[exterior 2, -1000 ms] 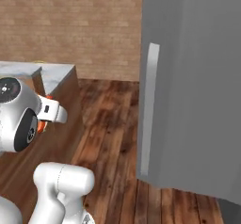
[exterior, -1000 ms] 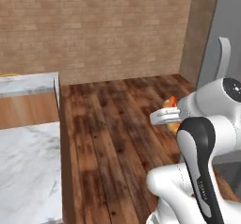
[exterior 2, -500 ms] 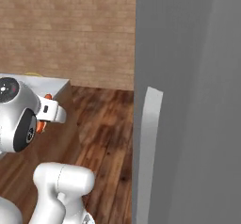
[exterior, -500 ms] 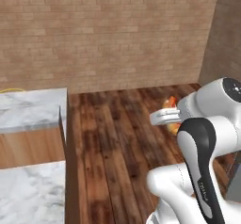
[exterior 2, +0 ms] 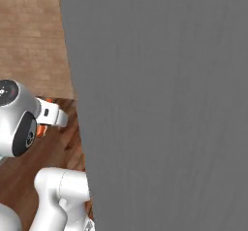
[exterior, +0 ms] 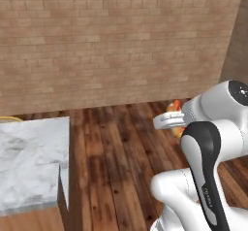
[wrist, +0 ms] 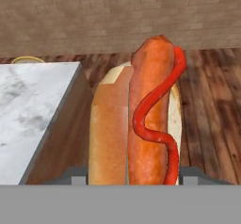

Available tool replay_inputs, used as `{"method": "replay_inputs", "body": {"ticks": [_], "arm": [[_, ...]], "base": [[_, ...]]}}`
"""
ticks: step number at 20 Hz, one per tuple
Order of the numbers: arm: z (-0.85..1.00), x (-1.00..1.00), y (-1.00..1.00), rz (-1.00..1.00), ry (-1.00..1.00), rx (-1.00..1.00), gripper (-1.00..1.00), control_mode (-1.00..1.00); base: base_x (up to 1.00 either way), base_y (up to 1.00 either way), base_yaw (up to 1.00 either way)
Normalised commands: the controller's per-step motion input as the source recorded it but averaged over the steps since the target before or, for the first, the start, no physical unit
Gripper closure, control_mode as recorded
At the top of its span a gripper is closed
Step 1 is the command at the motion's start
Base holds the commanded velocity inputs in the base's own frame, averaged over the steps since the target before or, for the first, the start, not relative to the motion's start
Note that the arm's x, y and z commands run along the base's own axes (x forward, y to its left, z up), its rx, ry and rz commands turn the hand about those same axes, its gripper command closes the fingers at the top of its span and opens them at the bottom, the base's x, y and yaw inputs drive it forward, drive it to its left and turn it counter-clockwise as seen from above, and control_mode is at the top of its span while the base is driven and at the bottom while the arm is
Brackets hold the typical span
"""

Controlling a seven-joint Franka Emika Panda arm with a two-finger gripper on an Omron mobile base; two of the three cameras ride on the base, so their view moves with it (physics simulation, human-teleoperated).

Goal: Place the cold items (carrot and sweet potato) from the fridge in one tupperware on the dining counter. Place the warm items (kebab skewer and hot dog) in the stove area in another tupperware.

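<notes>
The hot dog, a reddish sausage with a wavy ketchup line in a pale bun, sits clamped in the hand, held above the wooden floor beside the marble surface.

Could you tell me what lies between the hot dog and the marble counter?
In the left base view, bare wood floor separates the hot dog, held in the tool, from the marble counter. Nothing stands on that stretch.
</notes>
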Motion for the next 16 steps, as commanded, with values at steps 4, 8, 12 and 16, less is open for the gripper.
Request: {"method": "replay_inputs", "body": {"ticks": [4, 8, 12, 16], "arm": [[0.0, 0.0, 0.0, 0.0, 0.0, 0.0, 1.0, 1.0], [0.0, 0.0, 0.0, 0.0, 0.0, 0.0, 1.0, 1.0], [0.0, 0.0, 0.0, 0.0, 0.0, 0.0, 1.0, 1.0], [0.0, 0.0, 0.0, 0.0, 0.0, 0.0, 1.0, 1.0]], "base": [[1.0, -0.05, 0.1], [1.0, -0.23, 0.29], [1.0, -0.35, 0.48], [0.95, -0.35, 0.6]]}}
